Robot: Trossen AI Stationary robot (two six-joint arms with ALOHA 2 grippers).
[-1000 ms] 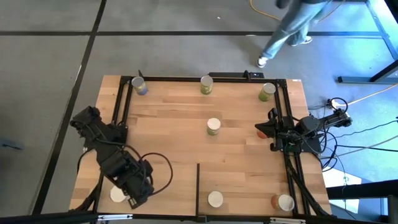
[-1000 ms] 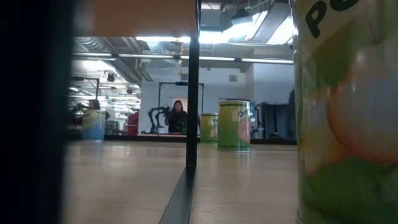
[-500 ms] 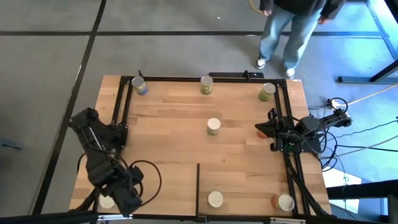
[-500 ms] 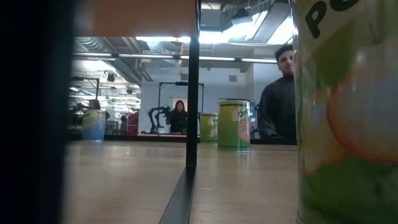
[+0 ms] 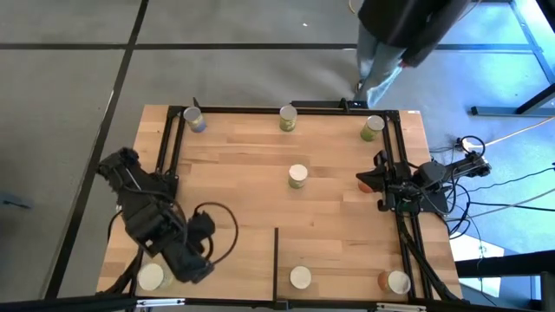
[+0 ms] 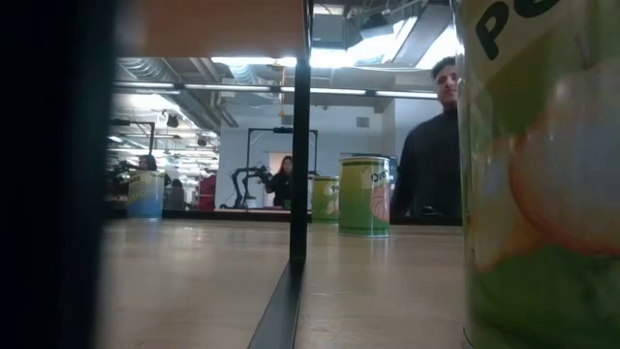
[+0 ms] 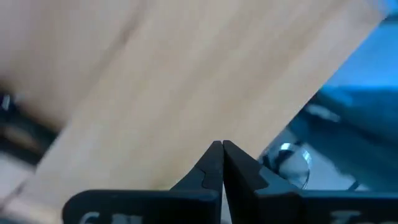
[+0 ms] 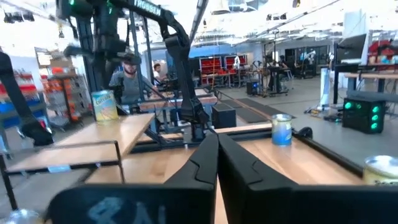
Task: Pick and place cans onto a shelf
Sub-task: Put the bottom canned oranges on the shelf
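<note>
Wooden tabletop (image 5: 234, 186) is carrying the cans spread apart: three along the far edge (image 5: 195, 119) (image 5: 288, 117) (image 5: 372, 127), one near the middle (image 5: 297, 176), and three along the near edge (image 5: 152, 276) (image 5: 300, 277) (image 5: 397, 282), with the thin dark divider (image 5: 276, 264) standing between the near ones. Left gripper (image 5: 196, 269) is hanging clenched and empty just beside the near-left can, while the right gripper (image 5: 364, 184) is resting clenched and empty at the table's right rail. A person (image 5: 403, 26) is standing beyond the far edge.
</note>
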